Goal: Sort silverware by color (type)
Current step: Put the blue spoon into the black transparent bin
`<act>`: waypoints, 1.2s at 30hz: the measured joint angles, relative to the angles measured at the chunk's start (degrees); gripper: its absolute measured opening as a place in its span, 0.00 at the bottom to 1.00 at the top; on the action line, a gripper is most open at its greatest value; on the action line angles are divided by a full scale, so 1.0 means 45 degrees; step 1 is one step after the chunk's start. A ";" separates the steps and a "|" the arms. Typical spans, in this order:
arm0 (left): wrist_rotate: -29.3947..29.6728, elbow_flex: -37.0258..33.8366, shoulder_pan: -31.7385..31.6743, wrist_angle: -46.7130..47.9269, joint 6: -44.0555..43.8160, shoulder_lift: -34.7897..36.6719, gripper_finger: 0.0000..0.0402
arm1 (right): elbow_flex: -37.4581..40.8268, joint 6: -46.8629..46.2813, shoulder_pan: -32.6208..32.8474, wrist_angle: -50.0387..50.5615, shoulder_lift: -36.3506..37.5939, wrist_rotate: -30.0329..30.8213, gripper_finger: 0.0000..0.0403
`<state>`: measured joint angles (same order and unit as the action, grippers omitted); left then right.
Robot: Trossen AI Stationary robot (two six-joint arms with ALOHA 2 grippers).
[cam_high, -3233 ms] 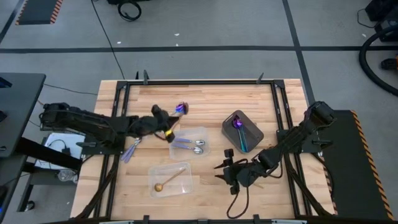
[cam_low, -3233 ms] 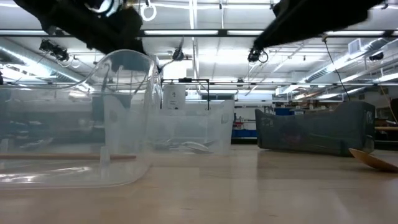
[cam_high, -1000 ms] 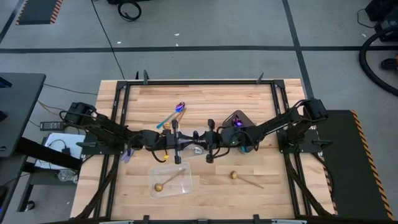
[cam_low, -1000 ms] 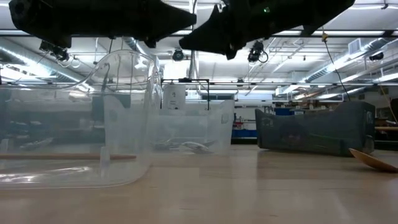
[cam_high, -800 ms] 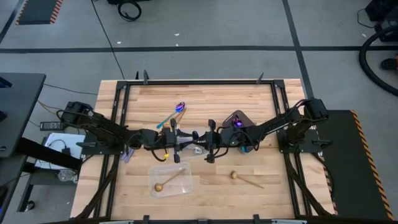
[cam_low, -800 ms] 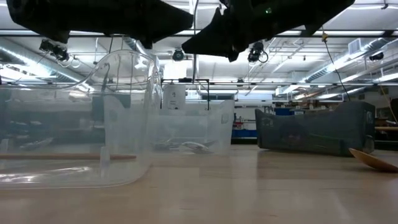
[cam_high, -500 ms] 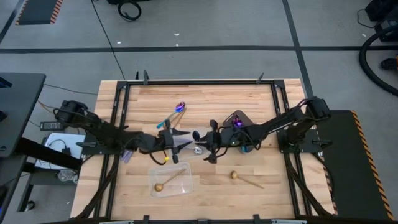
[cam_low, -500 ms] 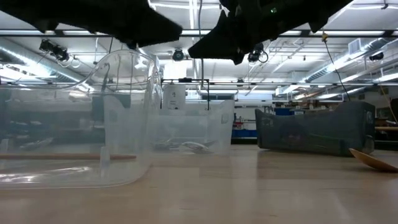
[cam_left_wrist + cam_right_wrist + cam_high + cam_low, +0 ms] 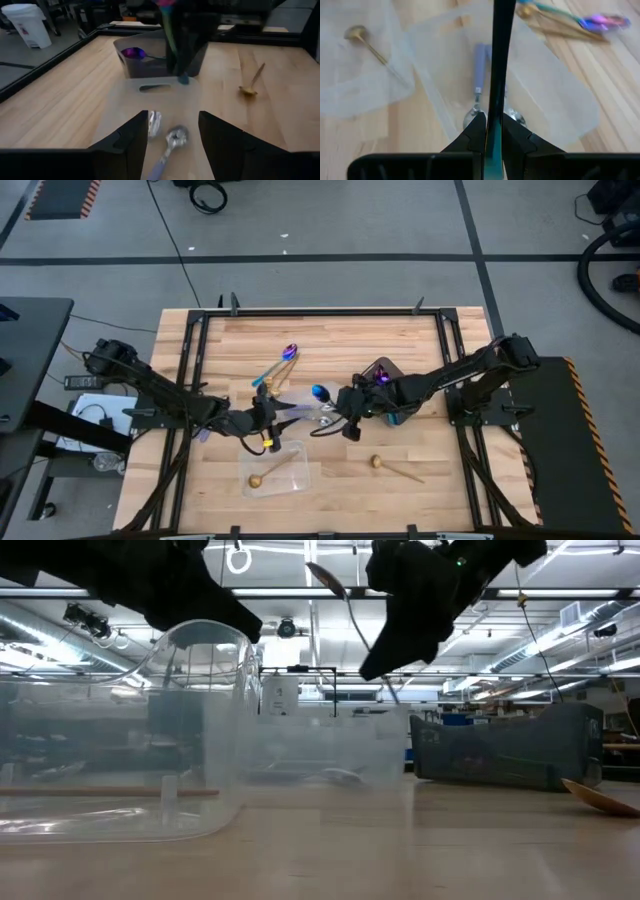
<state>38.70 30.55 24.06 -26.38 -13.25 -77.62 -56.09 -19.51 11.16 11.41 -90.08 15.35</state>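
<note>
Wooden table (image 9: 230, 342) carries trays (image 9: 297, 465), seemingly four loose spoons (image 9: 382, 465).

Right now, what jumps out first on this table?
The right gripper is shut on an iridescent blue-purple spoon, holding it above the clear plastic tray with two silver spoons at mid-table. The left gripper hangs open beside it. A gold spoon lies loose on the wood nearer the front.
</note>
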 joint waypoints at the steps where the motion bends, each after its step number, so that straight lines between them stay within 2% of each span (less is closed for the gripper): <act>1: -0.0014 0.0000 0.0022 -0.0008 -0.0134 0.0000 0.45 | -0.0159 -0.0264 0.0000 0.0604 0.0105 0.0011 0.11; 4: -0.0021 0.0000 0.0071 0.0008 -0.0340 0.0000 0.45 | -0.0473 -0.0688 -0.0015 0.1660 0.0416 0.0000 0.11; 10: -0.0021 0.0000 0.0071 0.0037 -0.0265 0.0000 0.45 | -0.0496 -0.0429 -0.0024 0.0718 0.0852 -0.0176 0.11; 17: -0.0230 0.0000 0.0066 0.0302 -0.0320 0.0000 0.45 | -0.0505 -0.0736 -0.0140 0.0430 0.1487 -0.1043 0.11; 27: -0.0248 0.0000 0.0061 0.0620 -0.1258 0.0000 0.45 | -0.0505 -0.2384 -0.0852 0.4326 0.2867 -0.1071 0.11; 36: -0.0523 0.0000 0.0061 0.0622 -0.1878 0.0000 0.45 | -0.0496 -0.3649 -0.1604 0.8011 0.2972 -0.1880 0.11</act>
<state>36.35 30.55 24.34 -23.59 -21.70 -77.62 -58.33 -35.93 3.94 47.46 -76.71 6.89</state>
